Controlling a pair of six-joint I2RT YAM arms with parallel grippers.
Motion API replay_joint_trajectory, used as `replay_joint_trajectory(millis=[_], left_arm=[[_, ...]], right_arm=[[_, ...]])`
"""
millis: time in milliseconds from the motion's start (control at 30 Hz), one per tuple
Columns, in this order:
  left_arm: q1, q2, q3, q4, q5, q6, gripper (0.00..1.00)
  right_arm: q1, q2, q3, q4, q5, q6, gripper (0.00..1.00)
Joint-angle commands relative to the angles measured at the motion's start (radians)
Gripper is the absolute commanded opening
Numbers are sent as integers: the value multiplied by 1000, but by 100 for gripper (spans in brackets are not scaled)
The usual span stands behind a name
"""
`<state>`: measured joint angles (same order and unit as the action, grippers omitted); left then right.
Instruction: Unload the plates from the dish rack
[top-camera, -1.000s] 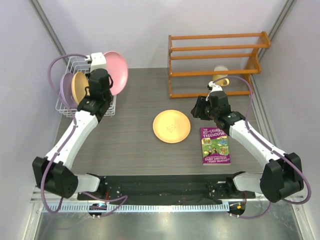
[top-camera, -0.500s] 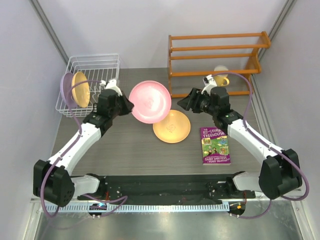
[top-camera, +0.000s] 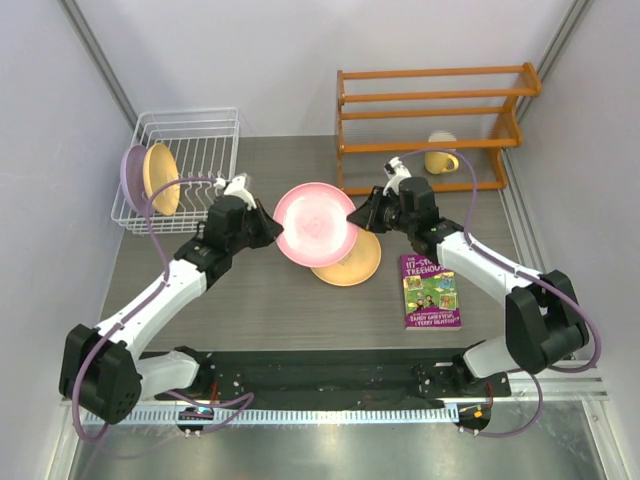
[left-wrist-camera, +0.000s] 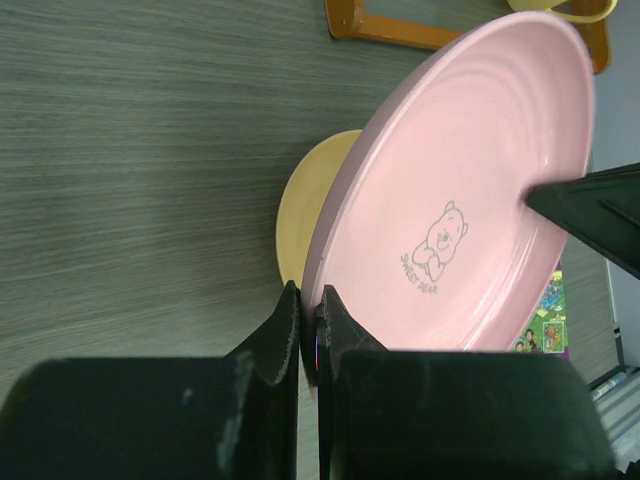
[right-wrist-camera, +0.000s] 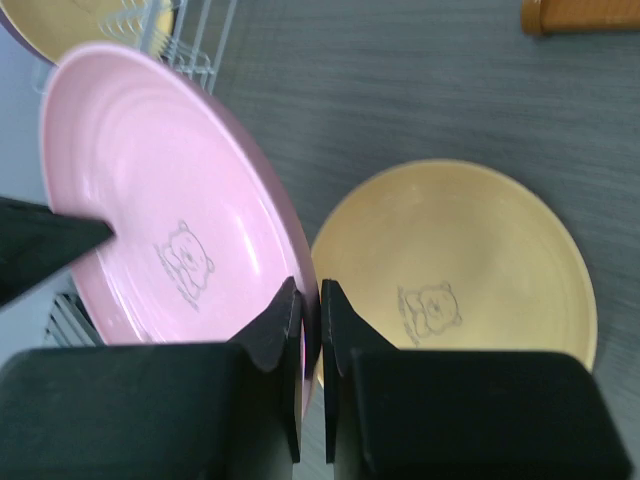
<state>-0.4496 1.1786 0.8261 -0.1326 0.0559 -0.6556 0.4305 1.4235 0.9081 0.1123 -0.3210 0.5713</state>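
The pink plate (top-camera: 315, 222) hangs tilted above the table's middle, held at both rims. My left gripper (top-camera: 272, 229) is shut on its left rim (left-wrist-camera: 380, 250). My right gripper (top-camera: 356, 215) is shut on its right rim (right-wrist-camera: 170, 200). An orange-yellow plate (top-camera: 355, 265) lies flat on the table, partly under the pink one, and shows in both wrist views (left-wrist-camera: 300, 200) (right-wrist-camera: 460, 260). The white wire dish rack (top-camera: 190, 150) at the back left holds a lavender plate (top-camera: 131, 175) and a second orange-yellow plate (top-camera: 161, 178) upright.
An orange wooden slatted shelf rack (top-camera: 430, 120) stands at the back right with a yellow mug (top-camera: 440, 160) under it. A purple book (top-camera: 430, 290) lies right of the flat plate. Walls close in on both sides.
My left gripper carried the pink plate from the rack rightward to the table's middle. My right gripper moved left and closed on the plate's opposite rim.
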Motion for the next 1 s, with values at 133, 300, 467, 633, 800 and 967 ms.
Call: replay_joint_trajectory(millis=[133,300,467,633,800,967], left_arm=[[-3,-43,8,70,-36,-18,39],[-3,-56,11,-25,-230,36,82],[-3,-120,-4,-96,-428,109,89],[-3,-250,-34,-107,-562,174,91],[-3,-350,-110,-39,-721,281,95],[-3,-372,-116,-25,-820,332,96]], right_arm=[[16,-32,32,-86,126,-86,1],[16,-81,40,-170,242,-122,1],[16,-68,37,-230,283,-148,1],[8,6,32,-255,358,-156,1],[1,84,54,-247,349,-163,1],[-2,143,75,-232,335,-162,1]])
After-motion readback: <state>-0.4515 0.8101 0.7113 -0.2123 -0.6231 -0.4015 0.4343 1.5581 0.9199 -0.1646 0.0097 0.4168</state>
